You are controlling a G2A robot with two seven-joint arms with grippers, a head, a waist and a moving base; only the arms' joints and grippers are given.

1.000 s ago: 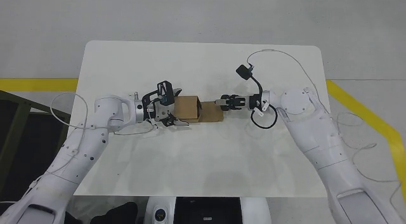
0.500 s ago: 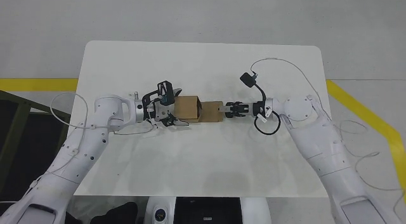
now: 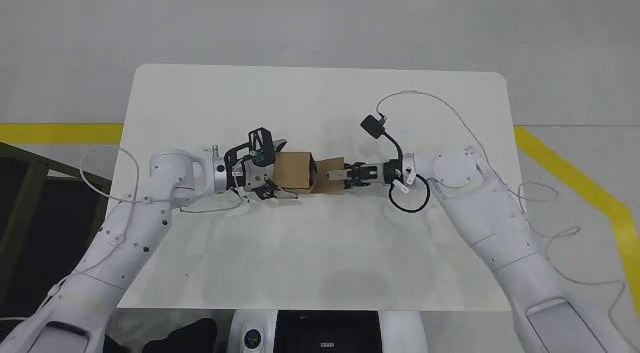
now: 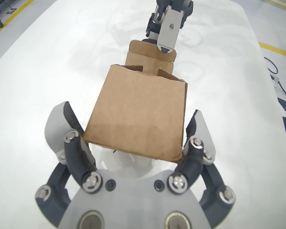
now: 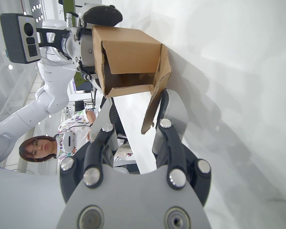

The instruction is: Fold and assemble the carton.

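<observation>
One carton (image 4: pixel 138 113) — left end effector (image 4: pixel 131 110) clamps its body, right end effector (image 5: pixel 135 101) gapes around the flap (image 5: pixel 154 106)

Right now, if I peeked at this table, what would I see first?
A brown cardboard carton is held up above the middle of the white table, with one end open and a flap sticking out. The left claw grips the other end. The right claw is open around that flap.
</observation>
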